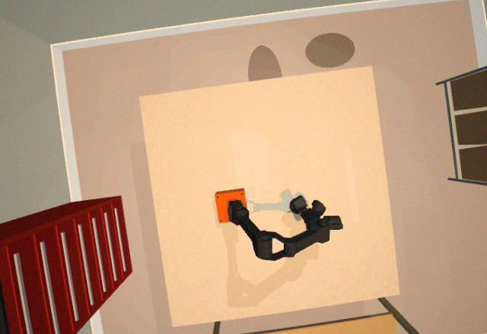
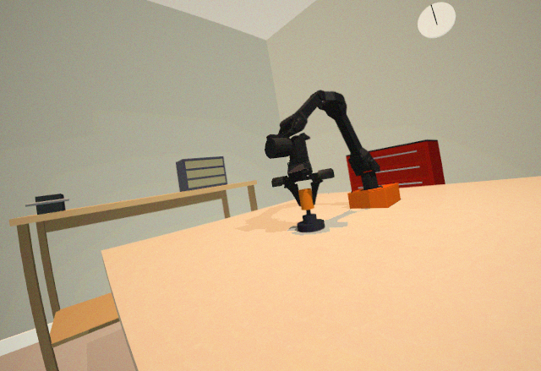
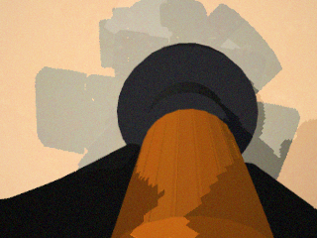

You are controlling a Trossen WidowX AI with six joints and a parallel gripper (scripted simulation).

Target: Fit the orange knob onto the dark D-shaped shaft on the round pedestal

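Pale counter (image 1: 189,145) (image 2: 305,297) (image 3: 25,25) up front, and the hand (image 1: 302,211) (image 2: 307,199) was clamped on the orange knob (image 2: 306,199) (image 3: 190,164), right over the dark pedestal (image 2: 310,225) (image 3: 149,84), not seated yet. Looked light and stiff to me, maybe a bit slippery, so I'd pinch its sides around mid-height. Red drawers (image 1: 66,263) (image 2: 430,161) sat way behind.

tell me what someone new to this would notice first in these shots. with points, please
Probably the black arm, rising from its bright orange base (image 1: 221,208) (image 2: 364,199) and arching over the pale table (image 1: 196,125) (image 2: 305,292). At its end the gripper (image 2: 307,199) is closed on the orange knob (image 2: 306,199) (image 3: 188,159), held above the dark round pedestal (image 2: 310,226) (image 3: 149,94). Behind the base in the exterior view, a red drawer cabinet (image 1: 71,275) (image 2: 430,166) also stands out.
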